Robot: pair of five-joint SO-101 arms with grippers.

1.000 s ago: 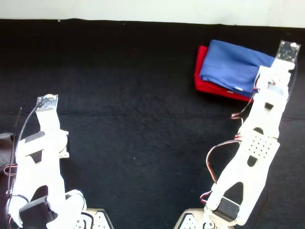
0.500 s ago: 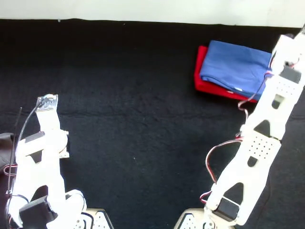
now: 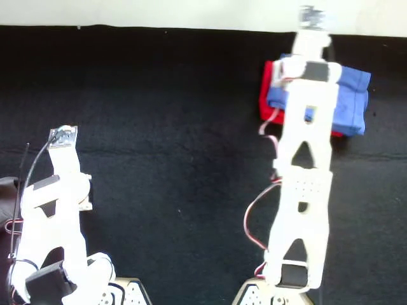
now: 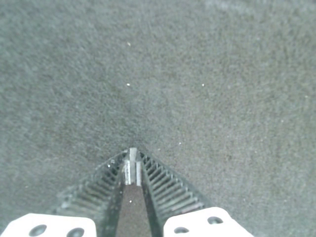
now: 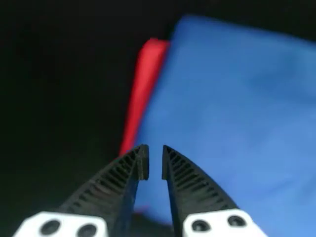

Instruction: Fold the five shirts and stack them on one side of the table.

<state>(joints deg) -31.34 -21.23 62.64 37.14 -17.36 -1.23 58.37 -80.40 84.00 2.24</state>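
1. The blue shirt [image 3: 353, 101] lies folded on a red shirt [image 3: 265, 95], stacked at the far right of the table [image 3: 178, 114].
2. The right arm [image 3: 305, 178] stretches out over that stack. The right gripper [image 5: 152, 160] hangs above the blue shirt, close to its edge beside the red one, jaws slightly parted, holding nothing.
3. The left gripper [image 4: 132, 157] sits low over bare table at the near left, jaws pressed together, empty.

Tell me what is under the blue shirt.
A folded red shirt, its edge sticking out on one side. The blue shirt and the right arm cover the rest; anything else beneath is hidden.
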